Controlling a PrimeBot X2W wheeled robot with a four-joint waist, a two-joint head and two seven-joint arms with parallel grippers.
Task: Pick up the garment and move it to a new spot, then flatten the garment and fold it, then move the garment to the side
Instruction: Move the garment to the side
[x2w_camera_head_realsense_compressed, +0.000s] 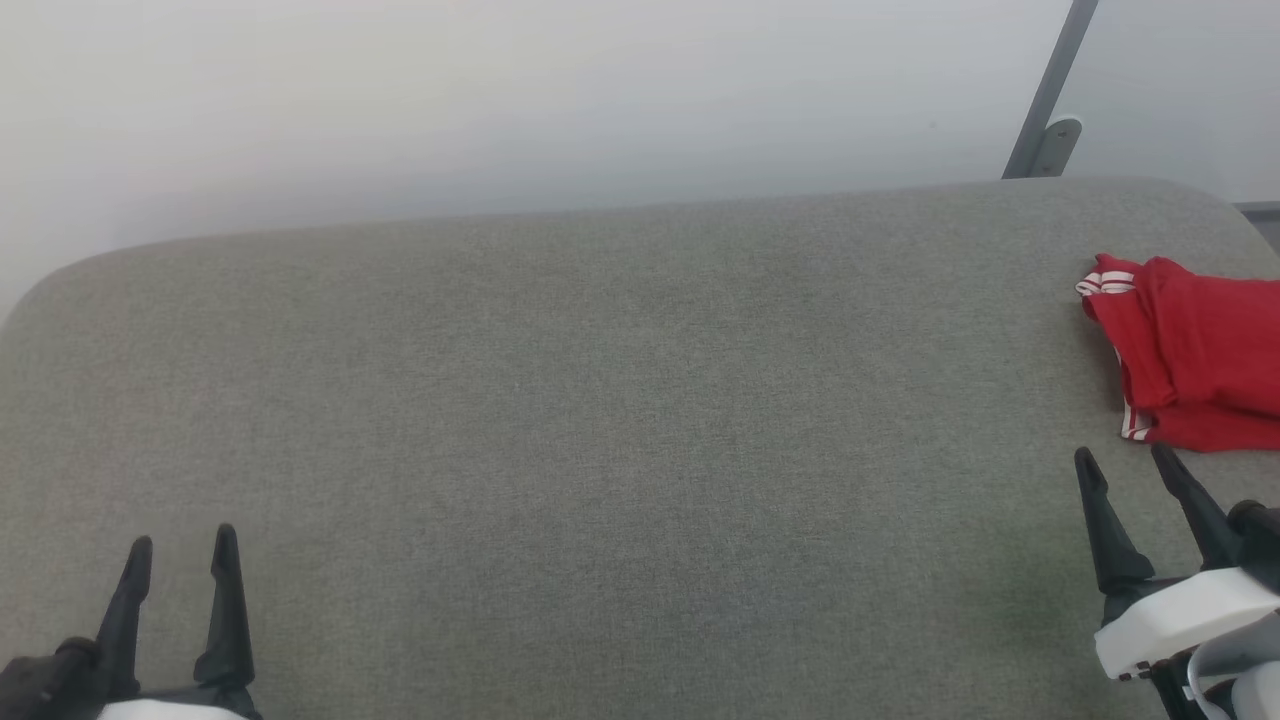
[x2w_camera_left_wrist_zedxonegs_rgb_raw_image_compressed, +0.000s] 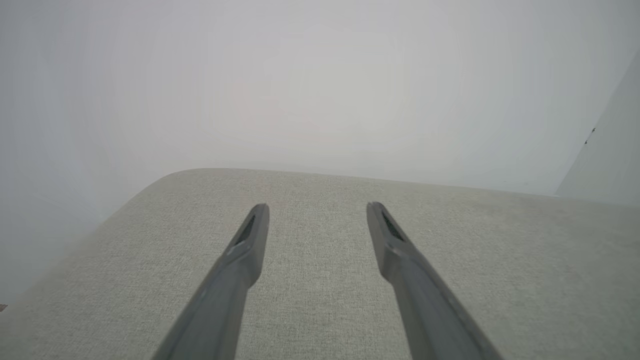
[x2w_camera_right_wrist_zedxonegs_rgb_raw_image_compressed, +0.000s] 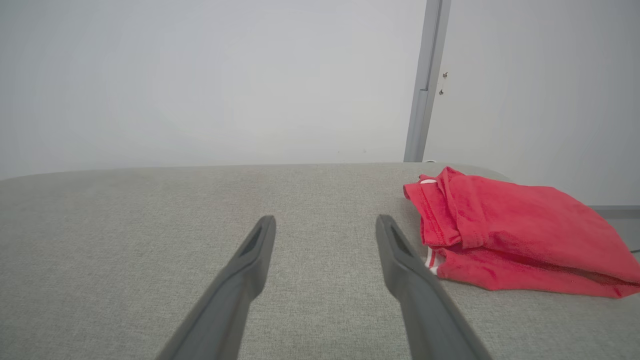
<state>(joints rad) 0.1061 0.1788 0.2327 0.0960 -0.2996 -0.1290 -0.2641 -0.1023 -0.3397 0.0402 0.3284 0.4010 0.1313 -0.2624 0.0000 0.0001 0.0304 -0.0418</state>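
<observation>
Garment: the red garment (x2w_camera_head_realsense_compressed: 1195, 350) is lying folded and bunched at the 3 o'clock edge of the grey padded surface (x2w_camera_head_realsense_compressed: 600, 400), its white-striped trim (x2w_camera_head_realsense_compressed: 1105, 283) showing.
Right gripper: the right gripper (x2w_camera_head_realsense_compressed: 1122, 453) is pointing toward 12 o'clock just beside the garment's 7 o'clock corner, fingers spread, gripping nothing.
Left gripper: the left gripper (x2w_camera_head_realsense_compressed: 182, 538) is sitting at 7 o'clock, well apart from the garment, fingers spread, empty.
Backdrop: a grey metal post (x2w_camera_head_realsense_compressed: 1050, 100) is rising at 1 o'clock against a pale wall (x2w_camera_head_realsense_compressed: 500, 100).

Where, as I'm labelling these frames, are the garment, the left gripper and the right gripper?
garment (x2w_camera_right_wrist_zedxonegs_rgb_raw_image_compressed: 520, 235), right wrist view, middle of the red cloth.
left gripper (x2w_camera_head_realsense_compressed: 184, 535), head view, midway between fingertips.
right gripper (x2w_camera_head_realsense_compressed: 1122, 453), head view, midway between fingertips.
</observation>
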